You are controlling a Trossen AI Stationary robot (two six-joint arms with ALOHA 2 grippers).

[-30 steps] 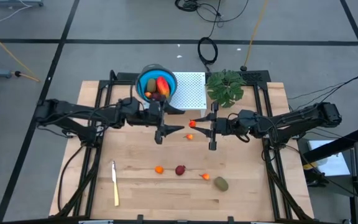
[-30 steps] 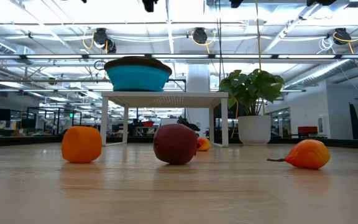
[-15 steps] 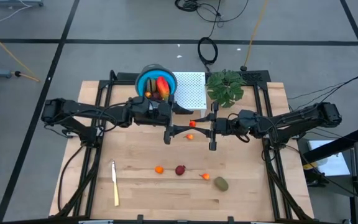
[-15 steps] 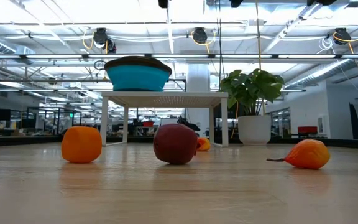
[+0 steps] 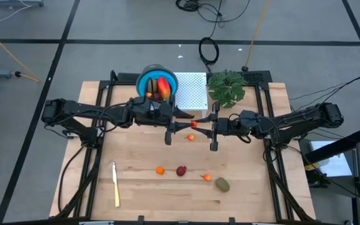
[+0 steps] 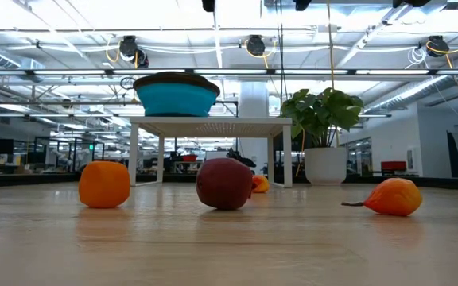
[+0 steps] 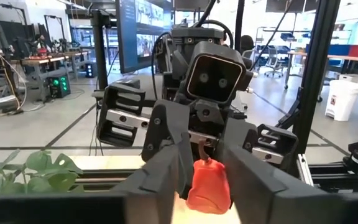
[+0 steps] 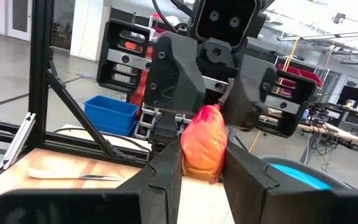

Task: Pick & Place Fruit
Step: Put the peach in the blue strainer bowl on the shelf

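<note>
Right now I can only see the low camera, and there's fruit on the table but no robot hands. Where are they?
Observer: Up above your picture. The left gripper and the right gripper face each other over the middle of the table.
Operator: Are they holding something?
Observer: Yes. The right gripper's jaws are shut on a small red-orange fruit.
Operator: Is the blue bowl empty?
Observer: No. From above, the blue bowl holds fruit, including a larger red-orange-yellow piece.
</note>
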